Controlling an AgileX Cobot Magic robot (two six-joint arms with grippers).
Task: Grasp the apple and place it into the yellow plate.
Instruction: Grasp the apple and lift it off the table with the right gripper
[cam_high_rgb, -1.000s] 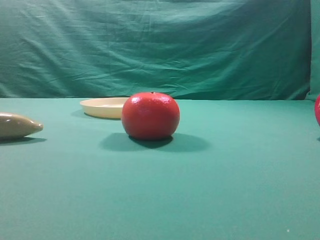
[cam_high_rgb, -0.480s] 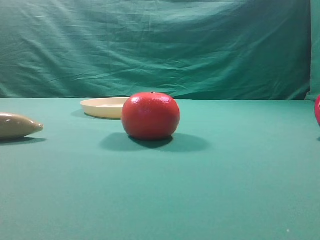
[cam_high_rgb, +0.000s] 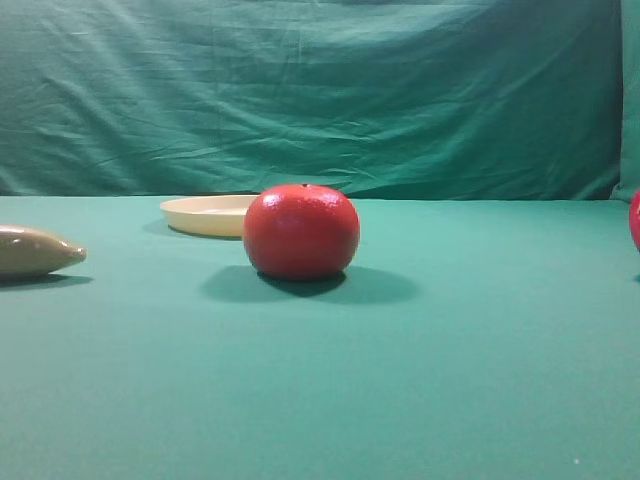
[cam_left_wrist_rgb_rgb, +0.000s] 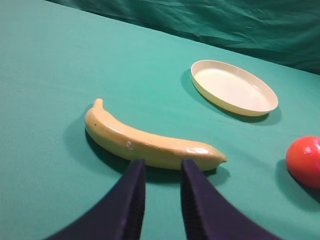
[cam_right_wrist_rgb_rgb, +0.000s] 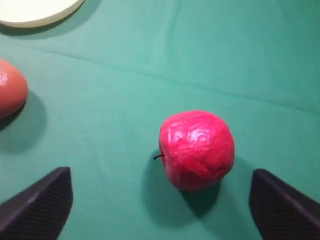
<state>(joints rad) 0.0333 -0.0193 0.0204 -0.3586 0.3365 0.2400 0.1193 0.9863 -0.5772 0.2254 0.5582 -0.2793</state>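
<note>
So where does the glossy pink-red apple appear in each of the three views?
Exterior high: the glossy pink-red apple is only a sliver at the right edge.
Left wrist: not in it.
Right wrist: just right of centre, between the wide-open fingers.
Shared landmark: the pale yellow round plate.

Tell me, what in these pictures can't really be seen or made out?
- Apple: the exterior high view's right edge cuts off all but a sliver.
- Yellow plate: in that view the orange-red fruit hides its right end; the right wrist view shows only an edge.
- Banana: the exterior view's left edge cuts it off.
- Both arms: absent from the exterior view; only the left tool and right tool tips show.
</note>
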